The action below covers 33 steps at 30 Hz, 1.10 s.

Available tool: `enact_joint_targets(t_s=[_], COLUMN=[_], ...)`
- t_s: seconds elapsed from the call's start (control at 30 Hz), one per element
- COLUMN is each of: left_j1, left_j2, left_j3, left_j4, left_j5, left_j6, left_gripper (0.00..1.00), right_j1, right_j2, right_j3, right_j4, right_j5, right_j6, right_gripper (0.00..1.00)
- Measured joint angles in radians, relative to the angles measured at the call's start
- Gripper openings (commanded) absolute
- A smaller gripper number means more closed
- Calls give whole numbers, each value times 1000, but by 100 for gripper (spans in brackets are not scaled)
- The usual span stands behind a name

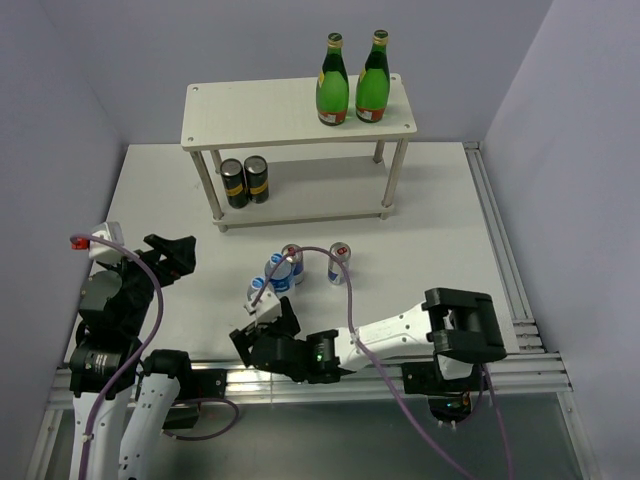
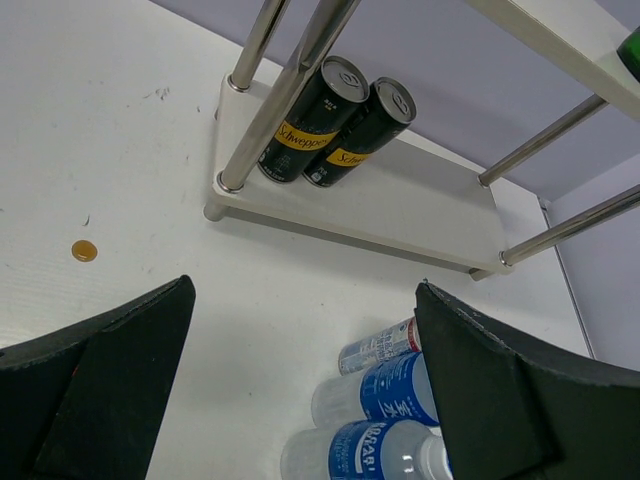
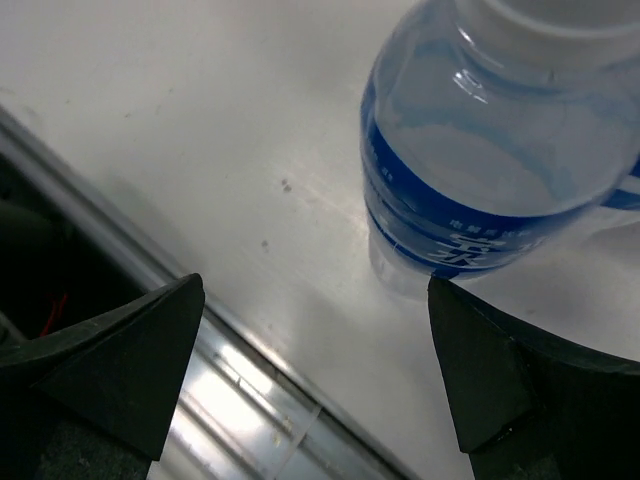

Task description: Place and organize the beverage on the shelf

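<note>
Step in hand: picking up the next drink for the shelf (image 1: pixel 260 115); nothing is gripped yet.
Right gripper: my right gripper (image 1: pixel 258 330) is spread wide and empty, low over the table (image 1: pixel 440 220) well in front of the shelf. In my wrist view a water bottle (image 3: pixel 480 180) stands just ahead of my fingertips, off toward one finger, not between them.
Left gripper: my left gripper (image 1: pixel 172 250) is also fully spread and holds nothing. It hangs in front of the shelf's left end, looking in at the lower board.
Already on the shelf: two green bottles (image 1: pixel 352 85) stand upright side by side at the right end of the top board. Two black cans (image 1: pixel 245 181) stand together at the left end of the lower board.
Waiting in front of the shelf: two water bottles (image 1: pixel 268 285) and one silver-blue can (image 1: pixel 292 258) in a tight cluster, with the second silver-blue can (image 1: pixel 340 262) a little to their right.
Next move, as I judge it: shift my right gripper sideways until the nearest water bottle sits squarely between the fingers, then close on its body.
Risk: the cluster is tight, so a finger could nudge the neighbouring bottle over.
</note>
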<state>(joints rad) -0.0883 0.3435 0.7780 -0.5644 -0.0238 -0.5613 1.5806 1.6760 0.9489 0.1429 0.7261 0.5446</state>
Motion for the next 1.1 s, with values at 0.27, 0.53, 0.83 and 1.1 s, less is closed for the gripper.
enact_joint_targets(t_s=[0.27,0.53,0.83,1.1], left_j1=[0,0,0,0], left_j2=[-9,-15,-16,-16], left_j3=[0,0,0,0], left_j4=[0,0,0,0], left_j5=[1,1,1,1], left_j6=[0,0,0,0], left_gripper=[99,99,99,99], right_j1=[-106,-132,-165,-205], right_j2=[114,201,276,333], right_j3=[131,223,280,314], right_j4=[-50,-84,-75,-53], right_j5=[64,140,168,188], right_j6=[24,38,62,58], right_gripper=[100,100,97,37])
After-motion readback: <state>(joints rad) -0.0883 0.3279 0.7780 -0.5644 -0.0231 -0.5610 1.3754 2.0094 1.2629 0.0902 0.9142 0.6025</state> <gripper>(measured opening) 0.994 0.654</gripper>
